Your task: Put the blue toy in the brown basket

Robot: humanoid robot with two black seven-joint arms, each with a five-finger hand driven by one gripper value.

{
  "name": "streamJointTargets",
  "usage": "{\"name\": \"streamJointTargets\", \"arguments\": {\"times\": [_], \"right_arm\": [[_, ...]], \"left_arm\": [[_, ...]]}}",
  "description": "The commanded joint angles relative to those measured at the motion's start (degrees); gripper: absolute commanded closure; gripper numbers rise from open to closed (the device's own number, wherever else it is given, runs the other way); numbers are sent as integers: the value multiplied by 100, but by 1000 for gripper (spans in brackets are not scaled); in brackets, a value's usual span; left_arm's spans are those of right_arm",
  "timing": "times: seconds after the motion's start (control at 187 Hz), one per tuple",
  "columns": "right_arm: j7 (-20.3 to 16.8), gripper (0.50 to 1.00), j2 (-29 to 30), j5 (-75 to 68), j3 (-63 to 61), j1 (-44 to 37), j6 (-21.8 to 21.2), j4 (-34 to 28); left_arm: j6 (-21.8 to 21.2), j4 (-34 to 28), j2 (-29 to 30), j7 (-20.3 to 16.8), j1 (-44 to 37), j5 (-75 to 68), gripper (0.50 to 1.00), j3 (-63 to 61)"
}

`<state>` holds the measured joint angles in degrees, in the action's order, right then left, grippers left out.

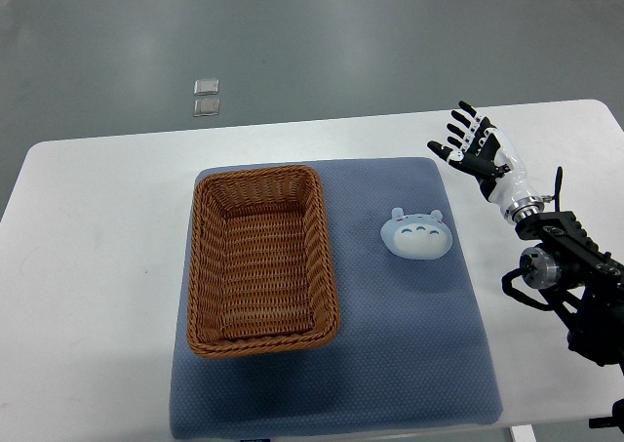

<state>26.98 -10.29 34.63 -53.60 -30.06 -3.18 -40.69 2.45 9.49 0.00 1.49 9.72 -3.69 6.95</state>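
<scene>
The blue toy (416,234) lies at seven o'clock from the right hand (476,149), whose fingers are spread and empty.

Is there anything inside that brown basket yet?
No. The brown basket shows only its bare woven bottom. The blue toy lies outside it on the blue mat.

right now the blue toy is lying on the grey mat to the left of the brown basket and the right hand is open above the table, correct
Not quite. In the top view the blue toy lies on the grey mat to the right of the brown basket, not the left. The right hand is open above the table, as you said.
</scene>
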Motion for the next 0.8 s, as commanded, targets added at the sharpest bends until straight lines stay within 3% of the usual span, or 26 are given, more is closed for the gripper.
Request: {"name": "streamJointTargets", "arguments": {"times": [0.0, 0.796], "right_arm": [[0, 570, 0, 0, 16, 1, -24, 0], [88, 570, 0, -70, -10, 1, -42, -18]], "left_arm": [[1, 0, 0, 0, 4, 0, 500, 0], [1, -9, 0, 0, -5, 0, 500, -9]]}}
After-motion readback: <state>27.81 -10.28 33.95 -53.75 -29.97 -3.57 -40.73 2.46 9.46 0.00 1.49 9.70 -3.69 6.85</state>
